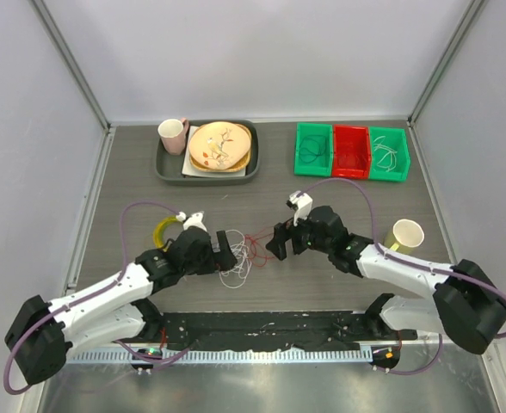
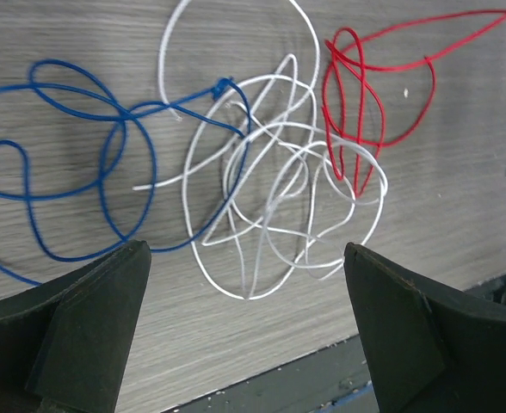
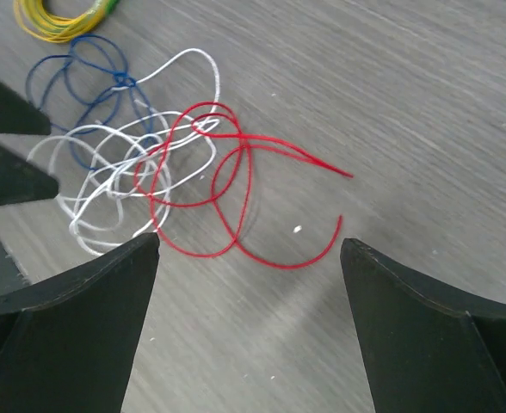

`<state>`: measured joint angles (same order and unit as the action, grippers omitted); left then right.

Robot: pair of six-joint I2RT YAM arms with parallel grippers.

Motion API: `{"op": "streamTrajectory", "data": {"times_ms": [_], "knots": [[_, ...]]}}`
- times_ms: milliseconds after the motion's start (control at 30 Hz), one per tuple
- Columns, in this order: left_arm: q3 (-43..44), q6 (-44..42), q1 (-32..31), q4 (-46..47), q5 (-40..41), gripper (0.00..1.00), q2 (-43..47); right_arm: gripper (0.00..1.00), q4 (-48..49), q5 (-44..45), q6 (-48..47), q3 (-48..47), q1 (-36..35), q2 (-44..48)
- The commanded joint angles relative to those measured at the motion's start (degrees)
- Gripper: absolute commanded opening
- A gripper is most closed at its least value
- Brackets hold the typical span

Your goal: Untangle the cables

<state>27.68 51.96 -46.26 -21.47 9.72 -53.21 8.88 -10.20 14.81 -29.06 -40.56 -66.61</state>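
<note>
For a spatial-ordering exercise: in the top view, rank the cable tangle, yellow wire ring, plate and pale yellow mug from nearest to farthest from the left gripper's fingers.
1. cables: just ahead of the left gripper, mid-table.
2. yellow wire ring: behind that gripper, to its left.
3. plate: at the far edge, left of centre.
4. pale yellow mug: far over on the right side.

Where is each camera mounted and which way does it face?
Top external: above and behind the bases, looking down on the table; left arm, right arm, left end effector and right end effector show.
Left wrist: on the left arm, looking down at the blue cable, white cable and red cable; its open fingers frame the bottom.
Right wrist: on the right arm, looking down at those cables and a yellow wire ring; its open fingers show.
Shared: both wrist views see the same tangle.
</note>
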Motion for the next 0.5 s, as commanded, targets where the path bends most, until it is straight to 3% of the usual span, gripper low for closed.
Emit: {"op": "streamTrajectory", "data": {"times_ms": [0,67,200,300,400,467], "knots": [[-0.5,0.6,0.2,6.4,-6.0,1.0,-1.4,0.92,9.2,7.6,-7.0,-2.0,-0.7,-4.4],[-0.1,0.8,0.2,6.3,-5.9,1.0,-2.3,0.91,10.2,12.1,-9.8,-3.0,-0.7,-7.7],[0.3,1.0,0.3,9.5,-5.9,0.98,-5.8,0.9,11.1,11.1,-13.8,-8.2,-0.7,-18.2],[1.8,1.0,0.2,10.0,-3.2,0.83,-9.9,0.9,13.5,11.7,-13.8,-12.0,-0.6,-25.7],[4.6,0.7,0.2,9.4,-2.2,0.57,-14.4,0.88,16.6,12.6,-13.8,-15.0,-0.6,-30.8],[6.5,0.5,0.2,8.5,-1.5,0.23,-16.7,0.79,17.7,12.8,-13.2,-16.1,-0.5,-33.0]]}}
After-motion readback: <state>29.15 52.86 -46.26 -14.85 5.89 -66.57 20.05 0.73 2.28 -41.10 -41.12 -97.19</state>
